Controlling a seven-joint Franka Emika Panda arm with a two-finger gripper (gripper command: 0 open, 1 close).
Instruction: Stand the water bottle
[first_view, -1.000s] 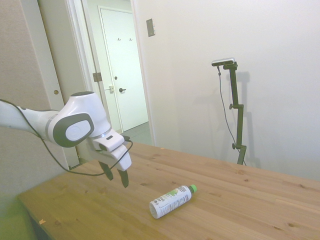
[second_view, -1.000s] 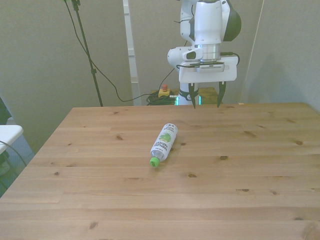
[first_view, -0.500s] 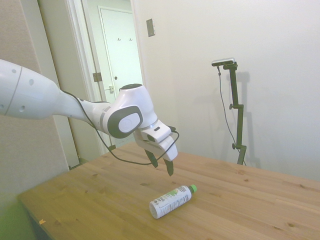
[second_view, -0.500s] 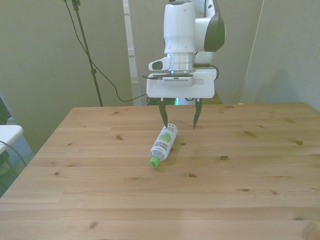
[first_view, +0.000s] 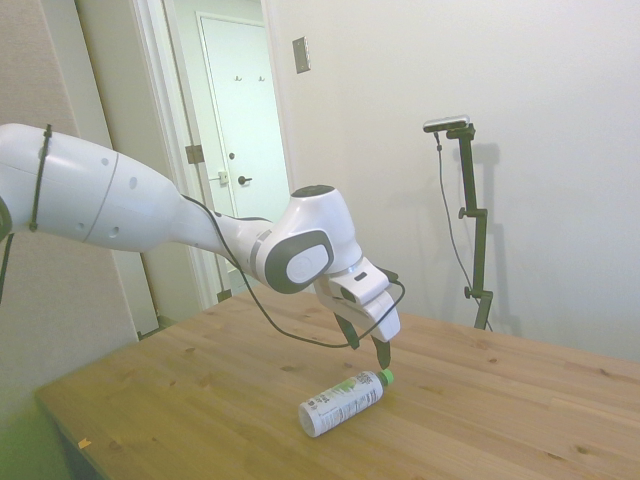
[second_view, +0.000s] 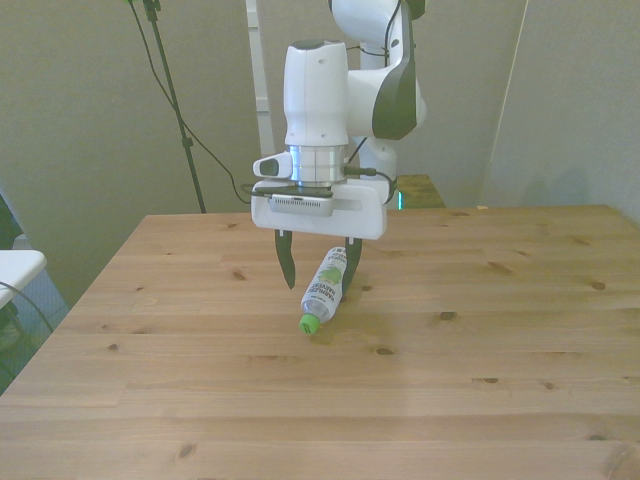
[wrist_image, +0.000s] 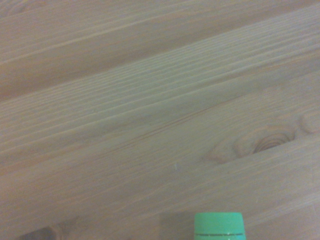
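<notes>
The water bottle (first_view: 342, 402) lies on its side on the wooden table (first_view: 200, 400), a slim plastic bottle with a white printed label and a green cap. From the front it shows as the water bottle (second_view: 325, 290), cap toward the camera. My gripper (second_view: 320, 270) hangs open just above it, one finger on each side of the bottle's body. In the side view the gripper (first_view: 367, 348) sits over the cap end, not touching. The wrist view catches only the green cap (wrist_image: 219, 226) against the wood grain.
The table (second_view: 500, 400) stretches wide around the bottle. A door and a wall stand behind the arm in the side view.
The arm has swung forward over the table and come down. The gripper went from the table's far edge to just above the bottle. The bottle has not moved.
</notes>
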